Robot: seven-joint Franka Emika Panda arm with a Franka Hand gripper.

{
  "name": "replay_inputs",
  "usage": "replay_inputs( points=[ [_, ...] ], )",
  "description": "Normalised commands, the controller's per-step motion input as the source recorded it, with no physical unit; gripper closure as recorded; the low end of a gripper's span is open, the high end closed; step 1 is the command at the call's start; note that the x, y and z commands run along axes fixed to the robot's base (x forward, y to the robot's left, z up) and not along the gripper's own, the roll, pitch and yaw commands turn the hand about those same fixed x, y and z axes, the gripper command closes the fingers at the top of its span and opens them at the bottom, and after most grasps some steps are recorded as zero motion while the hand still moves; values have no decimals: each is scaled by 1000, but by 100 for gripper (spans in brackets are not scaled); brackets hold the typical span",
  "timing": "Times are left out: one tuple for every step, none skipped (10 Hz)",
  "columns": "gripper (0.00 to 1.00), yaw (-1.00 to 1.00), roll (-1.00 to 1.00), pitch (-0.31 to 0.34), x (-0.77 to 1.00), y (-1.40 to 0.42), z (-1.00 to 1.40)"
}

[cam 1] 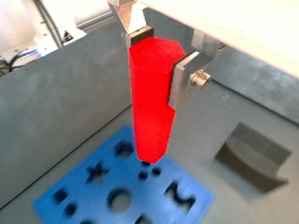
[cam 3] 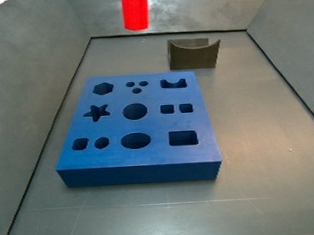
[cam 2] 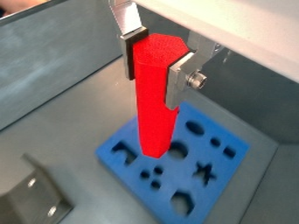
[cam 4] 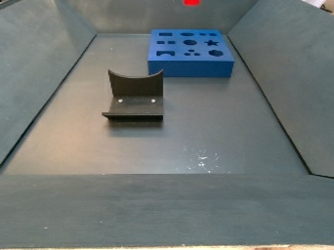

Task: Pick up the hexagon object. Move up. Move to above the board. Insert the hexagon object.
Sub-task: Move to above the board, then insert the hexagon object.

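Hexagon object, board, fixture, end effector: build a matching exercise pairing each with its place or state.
Things:
1. hexagon object
2. board
3. fixture
4. end effector

Descriptions:
A. dark, standing on the floor apart from the blue block
B. red, hanging upright in the air
C. closed on the rod's top
D. blue, flat on the floor, every hole empty

Pairs: 1-B, 2-D, 3-A, 4-C

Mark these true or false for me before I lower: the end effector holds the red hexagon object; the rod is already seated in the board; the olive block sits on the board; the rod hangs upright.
1. The end effector grips the hexagon object. True.
2. The rod is seated in the board. False: in both wrist views and a side view it hangs well above it.
3. The olive notched block sits on the board. False: it rests on the floor, apart from it.
4. The rod hangs roughly upright. True.
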Motion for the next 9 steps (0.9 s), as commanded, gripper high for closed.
replay_inputs(
  points=[
    [100,12,32,134,297,-744,128],
    [100,10,54,128,227,-496,89],
    [100,8,64,117,147,-254,53],
    [100,10,66,105,121,-186,45],
    [100,0,-14,0,0,0,0],
    [100,0,0,10,-903,677,-551],
    [100,0,0,-4,-920,700,-654],
    [100,0,0,0,-929,677,-606],
    [100,-86,97,11,-149,29,-143]
  ],
)
